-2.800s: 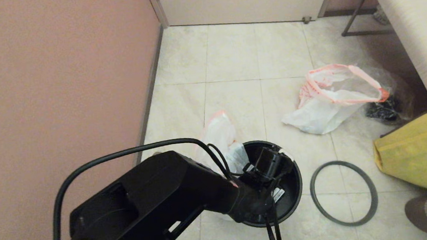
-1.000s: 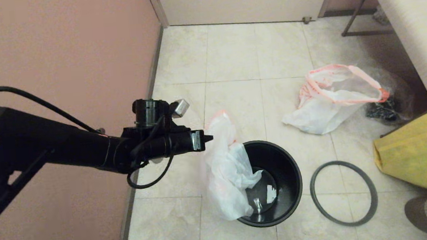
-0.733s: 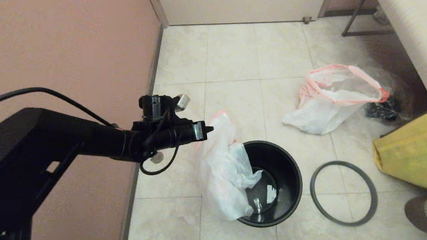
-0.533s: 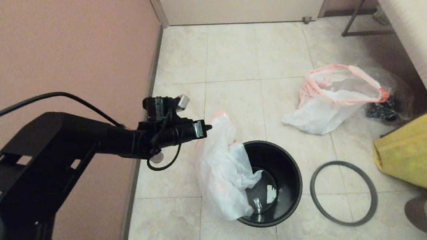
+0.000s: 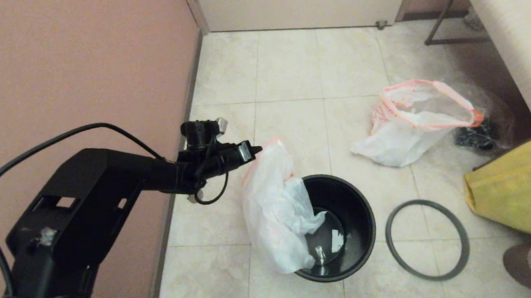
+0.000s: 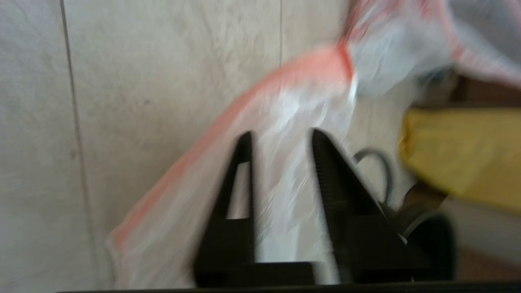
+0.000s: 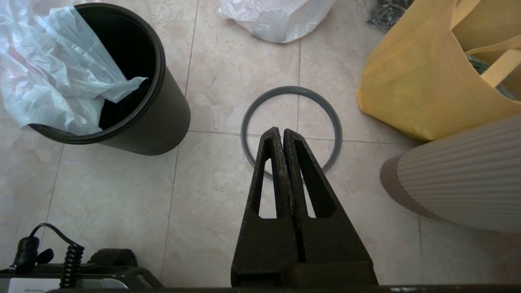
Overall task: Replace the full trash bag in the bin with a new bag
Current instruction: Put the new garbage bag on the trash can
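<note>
The black bin (image 5: 368, 217) stands on the tiled floor with the limp new bag (image 5: 276, 206) draped over its left rim, partly inside and partly hanging outside. My left gripper (image 5: 256, 148) hovers open at the bag's pink-rimmed top edge. In the left wrist view the white plastic (image 6: 281, 195) shows in the gap of the gripper (image 6: 281, 136). The grey hoop (image 5: 427, 239) lies flat right of the bin. Behind it the full trash bag (image 5: 409, 125) rests on the floor. My right gripper (image 7: 281, 130) hangs shut and empty above the hoop (image 7: 334, 122), outside the head view.
A pink wall (image 5: 70, 90) runs close along the left arm. A clear bag with black stuff (image 5: 481, 135) and a big yellow bag (image 5: 522, 187) sit at the right, below a pale bench (image 5: 516, 22). A ribbed beige object (image 7: 460, 175) lies near the right gripper.
The left arm came up out of the bin, leaving the new bag draped on the rim. Over the last second its open gripper edged farther away, to the bag's top edge.
</note>
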